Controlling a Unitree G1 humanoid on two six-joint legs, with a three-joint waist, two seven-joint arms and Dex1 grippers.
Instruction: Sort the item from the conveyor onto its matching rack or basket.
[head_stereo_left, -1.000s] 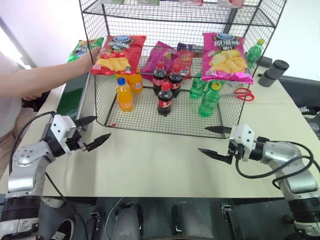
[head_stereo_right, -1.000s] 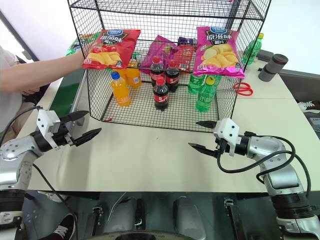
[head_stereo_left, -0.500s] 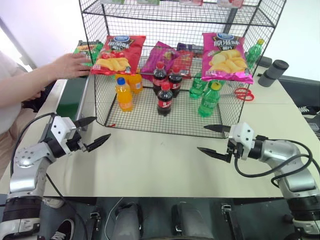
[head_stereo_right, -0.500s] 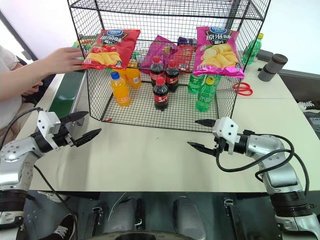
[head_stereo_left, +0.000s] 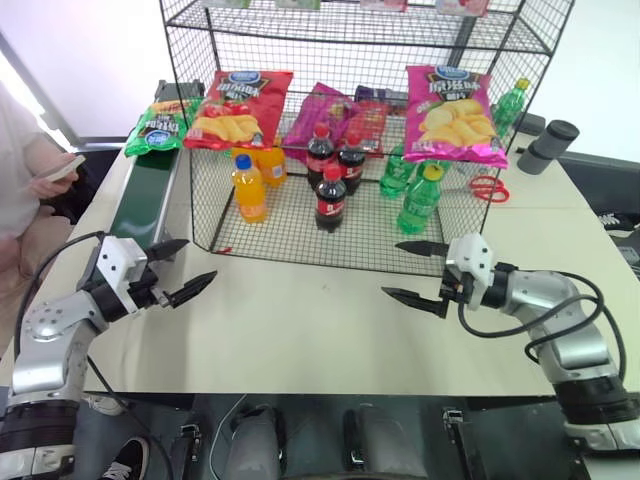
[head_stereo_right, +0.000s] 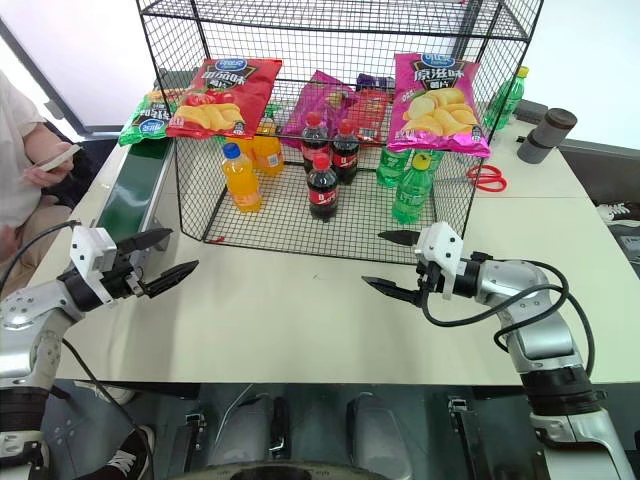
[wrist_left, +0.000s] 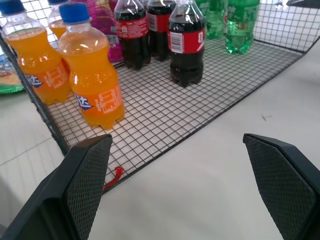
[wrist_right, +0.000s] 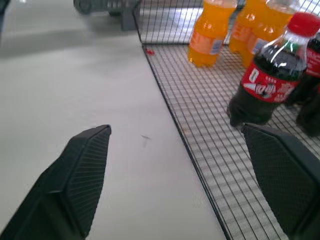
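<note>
The green crisp bag (head_stereo_left: 157, 124) lies at the far end of the conveyor (head_stereo_left: 143, 190), on the far left of the scene, just beside the left wall of the black wire rack (head_stereo_left: 300, 30). Nothing holds it.

Both grippers hover over the near part of the table (head_stereo_left: 300, 330), well apart from the bag. The left gripper (head_stereo_left: 184, 272) has its jaws spread wide and empty; the right gripper (head_stereo_left: 419, 273) likewise stands spread and empty, near the front edge of the rack floor.

Risks, as judged from this layout:
- The bag is glossy and puffed. A pinch on its middle is likely to slide off; a grip on a sealed edge looks safer.
- The bag sits close to the rack wall and the conveyor frame, so a reaching finger could strike the mesh or the frame.
- The red crisp bag (head_stereo_left: 236, 108) and the pink crisp bag (head_stereo_left: 448, 113) hang across the rack's middle tier, with the orange bottles (head_stereo_left: 249, 186) and cola bottles (head_stereo_left: 330, 199) standing below. A careless placement could knock a bottle over or dislodge a bag.
- A person (head_stereo_left: 30, 170) sits at the far left, near the conveyor, holding a phone; an arm sweeping left comes close to them.

Hard to make out: the bag's far edge is partly covered by the rack's corner. The rack's top tier is cut off, so its contents cannot be identified. The conveyor's near end lies behind the left arm.
</note>
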